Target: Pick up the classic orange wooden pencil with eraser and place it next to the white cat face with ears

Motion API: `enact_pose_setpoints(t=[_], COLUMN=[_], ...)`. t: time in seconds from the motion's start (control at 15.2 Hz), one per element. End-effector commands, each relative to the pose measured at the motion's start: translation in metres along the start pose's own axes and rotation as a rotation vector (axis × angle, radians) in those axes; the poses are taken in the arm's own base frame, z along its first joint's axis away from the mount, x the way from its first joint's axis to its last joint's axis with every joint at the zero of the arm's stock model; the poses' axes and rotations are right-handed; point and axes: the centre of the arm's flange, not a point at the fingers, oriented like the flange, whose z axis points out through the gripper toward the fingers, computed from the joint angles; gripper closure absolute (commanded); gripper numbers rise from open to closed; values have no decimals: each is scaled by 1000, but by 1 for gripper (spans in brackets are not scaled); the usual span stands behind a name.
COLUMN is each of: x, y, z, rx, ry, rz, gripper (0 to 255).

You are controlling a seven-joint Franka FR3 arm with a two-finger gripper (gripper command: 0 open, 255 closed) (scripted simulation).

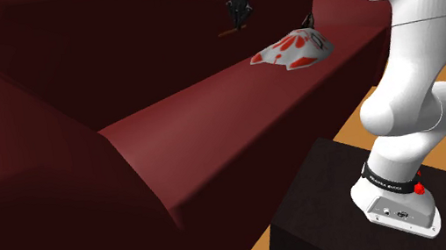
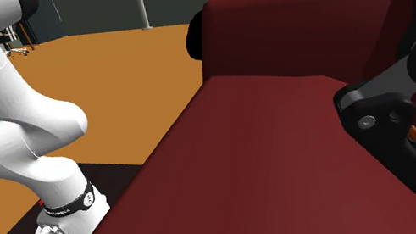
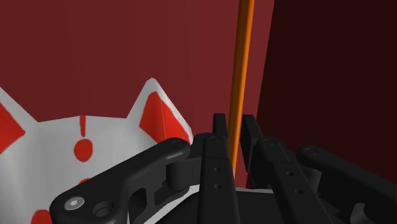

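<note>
The orange pencil (image 3: pixel 242 57) is clasped between the fingers of the black gripper (image 3: pixel 234 127). In the shoulder view it is seen at ten o'clock of the white, red-marked cat mask (image 1: pixel 295 50) on the dark red sofa (image 1: pixel 211 112).

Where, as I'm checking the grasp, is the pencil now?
In the wrist view the pencil is clasped in the gripper, over the sofa seat close to the backrest, with the cat mask just beside it.
</note>
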Motion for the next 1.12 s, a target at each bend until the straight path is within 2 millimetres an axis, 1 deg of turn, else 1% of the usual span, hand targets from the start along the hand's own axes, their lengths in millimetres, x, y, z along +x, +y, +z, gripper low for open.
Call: enact_pose_setpoints(t=[0.0,1.06], x=[0,-3], y=[2,20], z=[10,92], rx=[1,1], ry=[0,0], rz=[0,0], gripper=[255,255])
